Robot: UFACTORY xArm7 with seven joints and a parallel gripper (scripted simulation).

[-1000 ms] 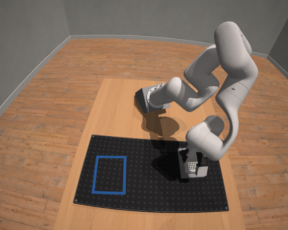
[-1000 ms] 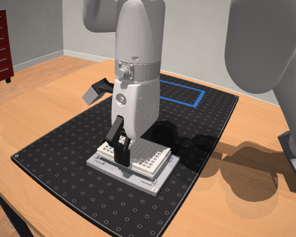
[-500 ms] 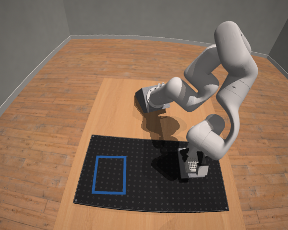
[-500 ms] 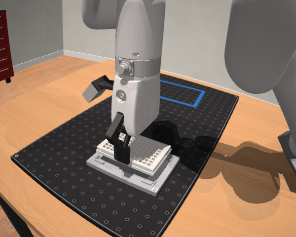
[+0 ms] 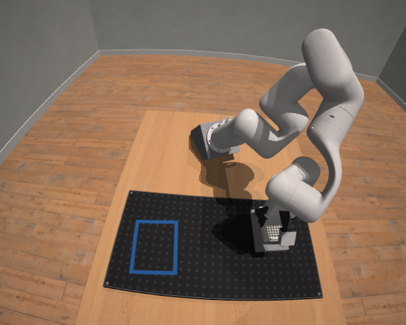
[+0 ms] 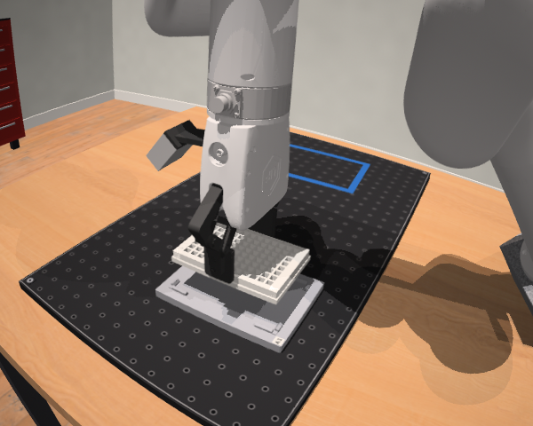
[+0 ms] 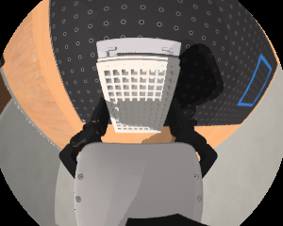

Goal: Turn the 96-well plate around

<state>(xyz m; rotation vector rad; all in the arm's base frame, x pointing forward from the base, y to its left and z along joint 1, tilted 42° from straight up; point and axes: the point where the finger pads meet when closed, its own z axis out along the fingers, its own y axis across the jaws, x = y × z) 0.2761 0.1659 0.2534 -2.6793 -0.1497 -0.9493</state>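
Note:
The white 96-well plate (image 6: 242, 261) hangs level a little above the grey plate nest N1 (image 6: 239, 303), clear of its locators. My gripper (image 6: 232, 249) is shut on the plate across its short width, with one black finger on the near long side and the other hidden behind. The nest has a small A1 label at its near right corner (image 6: 278, 340). In the wrist view the plate (image 7: 137, 97) sits between my fingers above the nest (image 7: 138, 48). In the top view the plate (image 5: 272, 231) is partly hidden by the arm. I cannot tell which corner is cut off.
The blue taped outline B1 (image 5: 154, 246) lies on the black perforated deck (image 5: 214, 244), at its left in the top view and far from the nest; it also shows in the exterior view (image 6: 330, 169). The arm's base (image 5: 214, 138) stands on the wooden table behind the deck.

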